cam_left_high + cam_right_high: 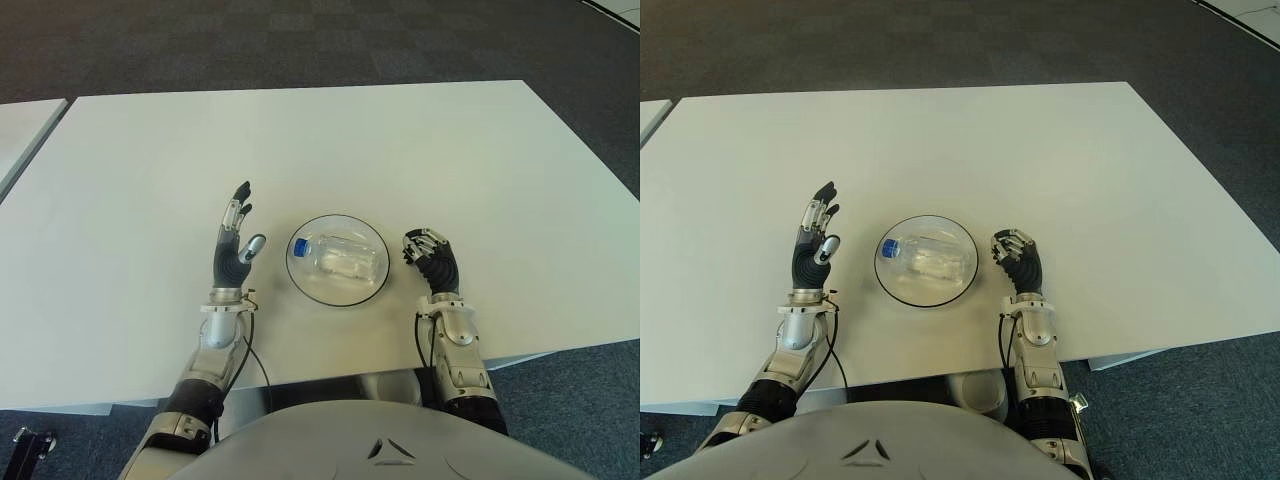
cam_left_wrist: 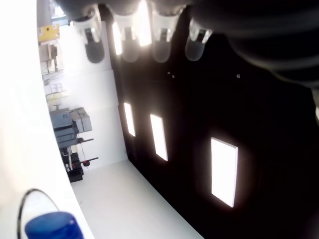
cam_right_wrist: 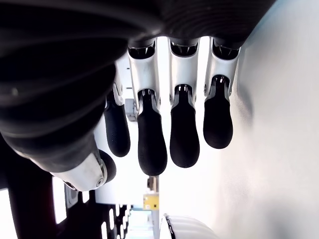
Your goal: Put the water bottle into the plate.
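Note:
A clear water bottle (image 1: 340, 257) with a blue cap (image 1: 300, 246) lies on its side inside the clear round plate (image 1: 371, 232) near the table's front edge. My left hand (image 1: 237, 240) stands just left of the plate, fingers spread upward and holding nothing; the blue cap (image 2: 52, 225) shows in the left wrist view. My right hand (image 1: 428, 257) is just right of the plate with its fingers curled and nothing in them, as the right wrist view shows.
The white table (image 1: 300, 140) stretches away behind the plate. Another white table edge (image 1: 25, 120) shows at far left. Dark carpet (image 1: 300, 40) surrounds the tables.

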Controlling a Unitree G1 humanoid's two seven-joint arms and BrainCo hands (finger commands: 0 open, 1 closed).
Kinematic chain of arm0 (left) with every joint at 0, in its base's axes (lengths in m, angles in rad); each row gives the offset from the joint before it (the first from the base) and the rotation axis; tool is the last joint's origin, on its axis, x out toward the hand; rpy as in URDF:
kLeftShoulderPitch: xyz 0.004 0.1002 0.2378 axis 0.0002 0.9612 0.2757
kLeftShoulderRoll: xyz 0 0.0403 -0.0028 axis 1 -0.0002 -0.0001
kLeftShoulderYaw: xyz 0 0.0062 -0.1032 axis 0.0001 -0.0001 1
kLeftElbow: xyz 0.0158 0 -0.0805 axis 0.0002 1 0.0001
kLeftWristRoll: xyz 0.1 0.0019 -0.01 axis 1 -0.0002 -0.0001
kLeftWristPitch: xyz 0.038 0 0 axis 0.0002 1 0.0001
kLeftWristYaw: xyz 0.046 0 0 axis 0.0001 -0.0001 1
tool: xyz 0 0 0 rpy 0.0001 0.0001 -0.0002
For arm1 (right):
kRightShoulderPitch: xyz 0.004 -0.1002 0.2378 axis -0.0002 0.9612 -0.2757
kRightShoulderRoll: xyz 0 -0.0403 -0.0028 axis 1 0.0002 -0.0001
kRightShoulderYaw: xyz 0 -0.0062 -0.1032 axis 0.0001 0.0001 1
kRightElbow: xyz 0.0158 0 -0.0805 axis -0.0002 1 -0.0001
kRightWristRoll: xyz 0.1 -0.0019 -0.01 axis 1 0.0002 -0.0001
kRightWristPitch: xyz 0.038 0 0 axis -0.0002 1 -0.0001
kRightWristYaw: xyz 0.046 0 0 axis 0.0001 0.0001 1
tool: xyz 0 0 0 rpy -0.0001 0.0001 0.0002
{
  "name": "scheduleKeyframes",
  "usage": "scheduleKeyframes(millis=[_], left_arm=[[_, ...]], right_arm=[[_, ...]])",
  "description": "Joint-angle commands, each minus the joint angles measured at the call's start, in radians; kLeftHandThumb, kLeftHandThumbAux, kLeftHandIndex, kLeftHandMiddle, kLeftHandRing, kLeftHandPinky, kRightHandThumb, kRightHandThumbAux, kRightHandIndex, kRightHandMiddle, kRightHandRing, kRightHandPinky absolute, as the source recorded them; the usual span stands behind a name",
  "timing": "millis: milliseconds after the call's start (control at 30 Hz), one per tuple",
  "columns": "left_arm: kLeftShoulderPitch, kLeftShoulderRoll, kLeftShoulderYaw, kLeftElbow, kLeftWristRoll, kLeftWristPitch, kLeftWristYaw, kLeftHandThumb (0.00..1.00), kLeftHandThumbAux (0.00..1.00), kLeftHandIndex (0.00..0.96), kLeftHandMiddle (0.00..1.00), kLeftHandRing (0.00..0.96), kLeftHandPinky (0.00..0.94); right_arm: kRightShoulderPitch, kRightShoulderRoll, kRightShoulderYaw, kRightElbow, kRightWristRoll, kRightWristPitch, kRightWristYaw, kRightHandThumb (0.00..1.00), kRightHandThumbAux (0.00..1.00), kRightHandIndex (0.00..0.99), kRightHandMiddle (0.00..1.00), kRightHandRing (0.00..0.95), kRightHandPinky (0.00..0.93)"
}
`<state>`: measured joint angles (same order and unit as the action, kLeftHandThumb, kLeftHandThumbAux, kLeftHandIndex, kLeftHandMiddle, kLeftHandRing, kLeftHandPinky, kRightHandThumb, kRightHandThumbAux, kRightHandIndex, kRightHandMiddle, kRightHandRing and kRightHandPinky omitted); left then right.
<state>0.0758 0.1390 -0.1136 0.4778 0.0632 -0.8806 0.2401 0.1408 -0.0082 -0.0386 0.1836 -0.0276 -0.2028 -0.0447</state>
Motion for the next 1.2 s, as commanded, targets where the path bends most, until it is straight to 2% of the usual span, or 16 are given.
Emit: scheduleKeyframes(millis=[33, 333, 567, 633, 733, 933, 1200], left_arm=[[0.041, -0.034, 0.039, -0.033, -0.038, 0.088, -0.024, 0.072, 0.353, 0.0, 0.0, 0.0, 0.02], [0.09, -0.121, 0.111, -0.11, -0.01, 0.196, 0.038, 0.076, 0.493, 0.0, 0.0, 0.0, 0.08], [0.096, -0.165, 0.16, -0.111, 0.022, 0.226, 0.099, 0.084, 0.576, 0.013, 0.003, 0.013, 0.122], [0.092, -0.176, 0.175, -0.107, 0.02, 0.238, 0.113, 0.126, 0.643, 0.131, 0.072, 0.08, 0.186], [0.089, -0.181, 0.191, -0.095, 0.014, 0.245, 0.117, 0.159, 0.693, 0.206, 0.13, 0.139, 0.241], [0.066, -0.166, 0.228, -0.021, -0.013, 0.223, 0.093, 0.177, 0.744, 0.281, 0.235, 0.244, 0.327], [0.034, -0.137, 0.255, 0.063, -0.038, 0.233, 0.048, 0.155, 0.764, 0.307, 0.35, 0.369, 0.424]], right_arm=[[0.014, 0.003, 0.0, 0.021, 0.002, 0.033, -0.001, 0.704, 0.73, 0.437, 0.661, 0.65, 0.643], [0.016, 0.0, -0.002, 0.021, 0.011, 0.03, 0.011, 0.703, 0.73, 0.437, 0.665, 0.651, 0.645], [0.016, -0.001, -0.003, 0.021, 0.011, 0.028, 0.013, 0.703, 0.73, 0.437, 0.66, 0.647, 0.64], [0.016, -0.001, -0.003, 0.021, 0.01, 0.03, 0.012, 0.703, 0.73, 0.437, 0.658, 0.645, 0.639], [0.016, -0.001, -0.003, 0.019, 0.009, 0.033, 0.012, 0.704, 0.73, 0.437, 0.657, 0.644, 0.638], [0.016, 0.0, -0.004, 0.014, 0.01, 0.041, 0.011, 0.704, 0.73, 0.437, 0.656, 0.645, 0.637], [0.012, 0.004, -0.006, 0.019, 0.02, 0.046, 0.013, 0.704, 0.73, 0.437, 0.654, 0.64, 0.629]])
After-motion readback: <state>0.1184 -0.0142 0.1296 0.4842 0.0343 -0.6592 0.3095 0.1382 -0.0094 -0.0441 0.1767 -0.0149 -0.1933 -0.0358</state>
